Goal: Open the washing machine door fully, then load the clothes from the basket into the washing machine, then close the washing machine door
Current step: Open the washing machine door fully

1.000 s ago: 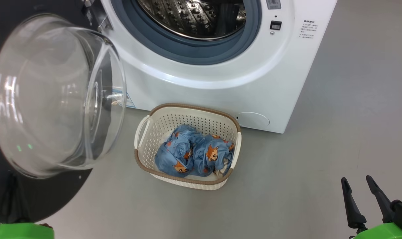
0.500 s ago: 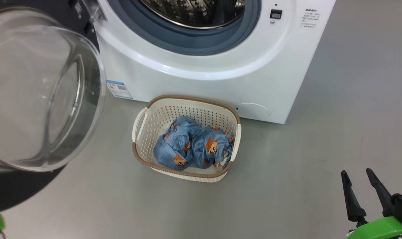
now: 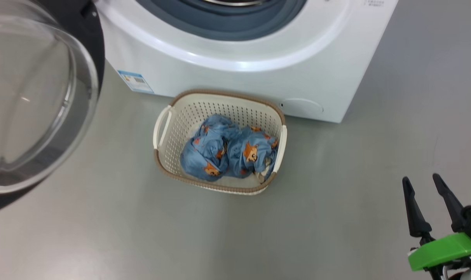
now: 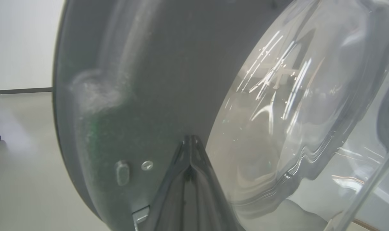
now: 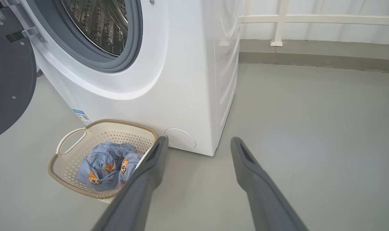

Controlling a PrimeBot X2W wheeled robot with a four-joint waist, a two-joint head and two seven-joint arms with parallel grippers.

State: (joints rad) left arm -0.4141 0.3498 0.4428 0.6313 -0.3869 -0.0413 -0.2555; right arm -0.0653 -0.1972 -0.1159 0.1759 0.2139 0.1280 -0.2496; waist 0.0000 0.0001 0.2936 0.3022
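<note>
The smooth grey floor (image 3: pixel 336 217) runs under everything. On it stands the big white boxy front-loading washing machine (image 3: pixel 227 77), its perforated steel drum (image 5: pixel 98 25) showing in the right wrist view inside a grey rubber gasket (image 3: pixel 227 23). The machine's large round door (image 3: pixel 33 97), with a glossy black rim around a domed clear glass window, is swung wide open to the left of the machine, with its inner side and bulging glass towards the head camera.

Just in front of the machine, on the floor below the opening, sits the small cream-white perforated plastic basket (image 3: pixel 235 112) with a brown woven-look rim and white side handles. The clothes (image 3: pixel 227 151), a crumpled bundle of light blue fabric printed with orange-brown animal faces, lie inside it, towards its right side.

The right pincer (image 3: pixel 421 179) hangs over bare floor well to the right of the basket, its two dark fingers spread wide and holding nothing. The left pincer (image 4: pixel 190 138) has its fingers pressed together tip to tip, close to the door's dark inner rim beside the glass; whether it touches I cannot tell.

A small blue label (image 3: pixel 135 81) sits at the machine's lower left corner.
</note>
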